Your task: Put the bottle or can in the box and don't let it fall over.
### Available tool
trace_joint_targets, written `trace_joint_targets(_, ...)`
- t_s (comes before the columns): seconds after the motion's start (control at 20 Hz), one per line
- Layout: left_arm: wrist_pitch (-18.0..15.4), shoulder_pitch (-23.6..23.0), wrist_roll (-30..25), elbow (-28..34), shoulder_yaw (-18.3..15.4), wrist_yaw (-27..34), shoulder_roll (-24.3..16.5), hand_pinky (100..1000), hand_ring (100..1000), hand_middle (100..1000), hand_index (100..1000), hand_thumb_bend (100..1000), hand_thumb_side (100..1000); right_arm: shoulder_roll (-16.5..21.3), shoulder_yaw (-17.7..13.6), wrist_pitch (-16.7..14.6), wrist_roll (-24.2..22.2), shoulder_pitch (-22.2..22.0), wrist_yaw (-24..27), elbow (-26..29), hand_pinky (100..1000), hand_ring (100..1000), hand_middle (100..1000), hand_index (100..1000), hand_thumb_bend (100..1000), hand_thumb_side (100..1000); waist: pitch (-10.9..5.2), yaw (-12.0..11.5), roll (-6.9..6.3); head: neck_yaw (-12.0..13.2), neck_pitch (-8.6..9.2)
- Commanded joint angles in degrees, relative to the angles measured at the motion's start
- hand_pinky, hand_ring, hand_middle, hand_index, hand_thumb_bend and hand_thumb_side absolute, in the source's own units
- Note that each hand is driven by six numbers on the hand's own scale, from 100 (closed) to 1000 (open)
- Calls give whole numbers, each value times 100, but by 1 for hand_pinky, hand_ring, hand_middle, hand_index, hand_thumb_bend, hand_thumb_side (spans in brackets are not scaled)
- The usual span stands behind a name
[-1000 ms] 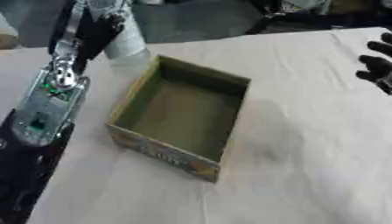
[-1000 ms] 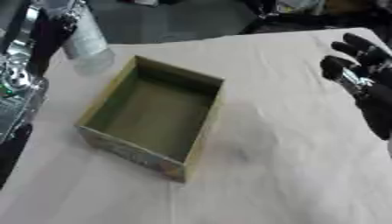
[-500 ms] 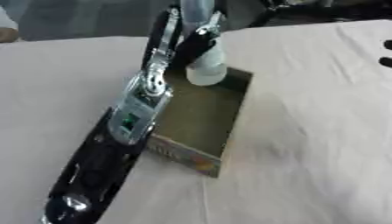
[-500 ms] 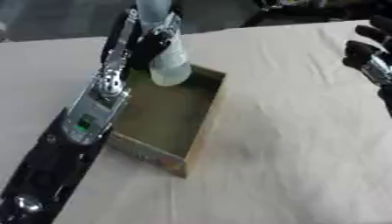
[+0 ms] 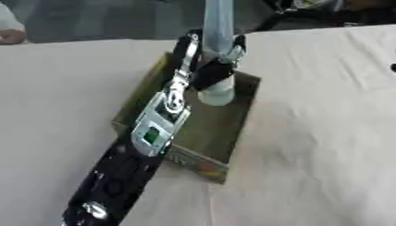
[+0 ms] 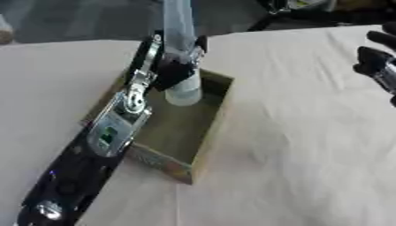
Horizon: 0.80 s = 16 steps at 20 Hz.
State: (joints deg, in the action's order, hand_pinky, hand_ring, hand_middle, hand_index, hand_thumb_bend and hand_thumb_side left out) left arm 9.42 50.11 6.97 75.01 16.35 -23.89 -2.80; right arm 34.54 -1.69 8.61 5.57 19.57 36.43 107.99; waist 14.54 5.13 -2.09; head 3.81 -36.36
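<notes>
The left hand (image 5: 207, 66), fingers curled round the clear bottle (image 5: 217, 53), has carried it from beside the box (image 5: 232, 132) to over its far end, upright, base seemingly not yet down. Lowering remains. The right hand (image 6: 377, 66) idles at the bench (image 5: 325, 154) edge, fingers unclear.

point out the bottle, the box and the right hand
bottle (image 5: 217, 31), left eye view, on its upper body
box (image 5: 241, 115), left eye view, on its right wall
right hand (image 6: 377, 66), right eye view, on its fingers

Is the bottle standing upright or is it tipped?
Upright: the bottle hangs vertical in the left hand, base over the box.
</notes>
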Motion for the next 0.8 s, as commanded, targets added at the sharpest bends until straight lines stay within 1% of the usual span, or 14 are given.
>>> trace_joint_targets(0.05,104,44,-299,43,-25,-307,-86,1000,772,619,848,100,695,161,-46,-9,-5,26,27,80,850,892,879,916,555,217,-126,-13,30,-53,55)
trace_joint_targets(0.15,174,5,-494,51,-29,-433,-137,1000,776,623,851,100,706,168,-49,-8,-2,6,27,73,850,891,879,916,554,217,-149,-36,25,-99,37)
trace_joint_targets(0.3,236,-85,-747,87,-19,-469,-251,1000,788,636,866,100,722,186,-58,-10,10,-30,30,58,850,891,879,916,554,217,-195,-86,10,-162,9)
trace_joint_targets(0.55,352,-221,-838,109,-36,-387,-352,1000,794,634,865,100,672,200,-71,-18,28,-70,43,49,849,891,878,915,555,218,-247,-144,16,-214,-2)
trace_joint_targets(0.6,378,-238,-855,106,-30,-366,-369,1000,798,638,867,100,692,203,-74,-21,30,-76,45,49,849,891,878,915,555,218,-252,-150,19,-217,-5)
trace_joint_targets(0.65,399,-250,-879,109,-22,-362,-384,1000,805,648,874,100,763,206,-76,-23,32,-80,45,50,849,890,878,915,554,218,-256,-155,21,-219,-7)
trace_joint_targets(0.75,444,-279,-1014,97,16,-432,-419,1000,813,660,880,100,781,209,-79,-26,37,-89,50,49,849,890,878,915,554,219,-262,-165,20,-219,-9)
trace_joint_targets(0.8,460,-296,-1095,101,27,-479,-433,1000,817,664,882,100,771,208,-78,-25,36,-91,53,47,848,890,878,915,554,219,-263,-170,18,-218,-11)
